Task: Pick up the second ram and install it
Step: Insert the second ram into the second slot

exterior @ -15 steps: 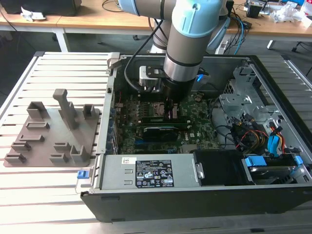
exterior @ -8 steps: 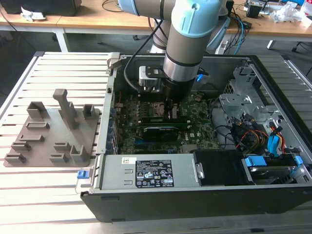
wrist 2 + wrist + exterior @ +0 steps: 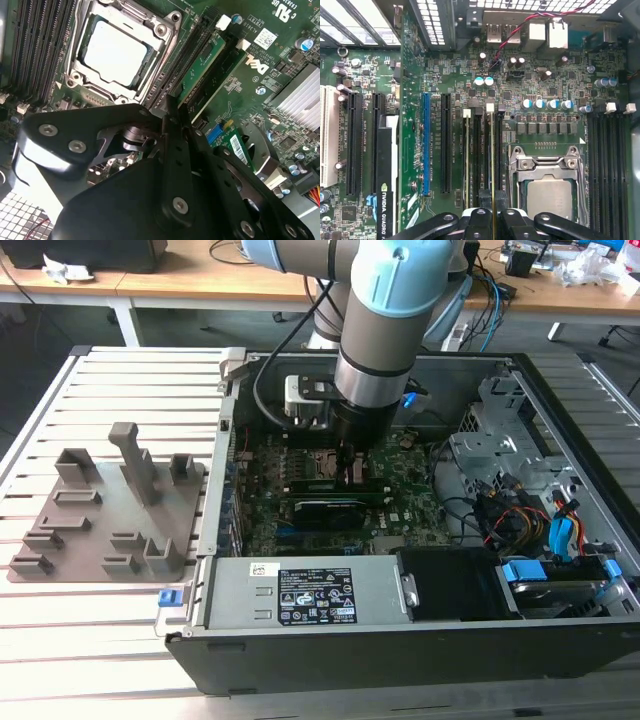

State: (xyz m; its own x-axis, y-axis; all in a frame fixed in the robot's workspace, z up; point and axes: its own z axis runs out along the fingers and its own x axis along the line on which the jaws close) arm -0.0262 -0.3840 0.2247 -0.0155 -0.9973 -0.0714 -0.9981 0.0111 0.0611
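My tool (image 3: 493, 216) is down inside the open computer case (image 3: 560, 455), over the motherboard (image 3: 445, 75), its fingers (image 3: 479, 220) pinching the second ram (image 3: 493, 165) edge-on between them. In the first wrist view the stick stands upright in a memory slot just at nine o'clock of the processor socket (image 3: 550, 192), with empty slots beside it. In the exterior view, the grey fixture tray (image 3: 105, 515) rests on the slatted counter (image 3: 110, 630), at nine o'clock of the case.
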